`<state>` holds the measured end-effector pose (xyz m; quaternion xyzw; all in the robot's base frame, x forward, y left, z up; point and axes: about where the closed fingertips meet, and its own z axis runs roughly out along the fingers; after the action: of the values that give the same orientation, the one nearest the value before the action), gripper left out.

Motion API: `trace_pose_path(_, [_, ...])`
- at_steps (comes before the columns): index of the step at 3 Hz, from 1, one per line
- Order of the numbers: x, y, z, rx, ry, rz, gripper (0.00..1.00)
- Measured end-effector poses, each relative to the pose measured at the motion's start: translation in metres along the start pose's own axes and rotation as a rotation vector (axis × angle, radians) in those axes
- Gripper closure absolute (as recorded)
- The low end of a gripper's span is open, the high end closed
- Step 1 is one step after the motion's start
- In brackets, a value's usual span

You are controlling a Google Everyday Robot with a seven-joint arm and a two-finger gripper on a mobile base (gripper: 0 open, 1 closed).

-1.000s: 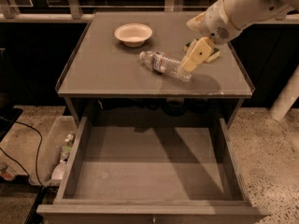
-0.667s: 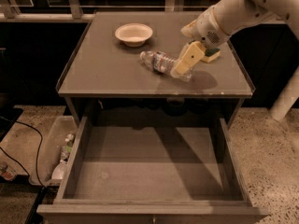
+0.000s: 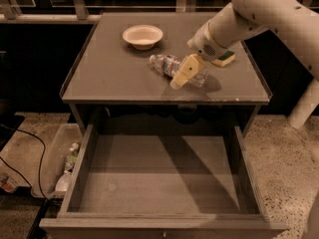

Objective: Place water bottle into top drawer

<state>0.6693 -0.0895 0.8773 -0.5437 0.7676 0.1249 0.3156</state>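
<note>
Water bottle [image 3: 166,64]: on its side on the table [image 3: 104,76], right of centre, not yet in the top drawer [image 3: 159,183], which stands pulled out below.

Far left, on the floor: plastic tub [image 3: 50,153] with a duller bottle [image 3: 70,163] inside. Back left on the table: pale bowl [image 3: 143,35].

Gripper [image 3: 185,72]: over the last second it has slid leftward and down, from near the bottle's right end to over its middle, covering it there. Open or closed, cannot tell.

Sponge [image 3: 223,59]: just behind the arm, to the right.

Reading: closing in for the grasp. Lift and carry to the drawer remain.
</note>
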Motion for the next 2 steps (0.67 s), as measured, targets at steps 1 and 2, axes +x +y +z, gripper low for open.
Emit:
trace_pose_path(1, [0.012,-0.012,0.019,0.04,0.047,0.05,0.0])
trace_pose_path(2, [0.023,-0.021,0.032,0.054,0.074,0.091,0.0])
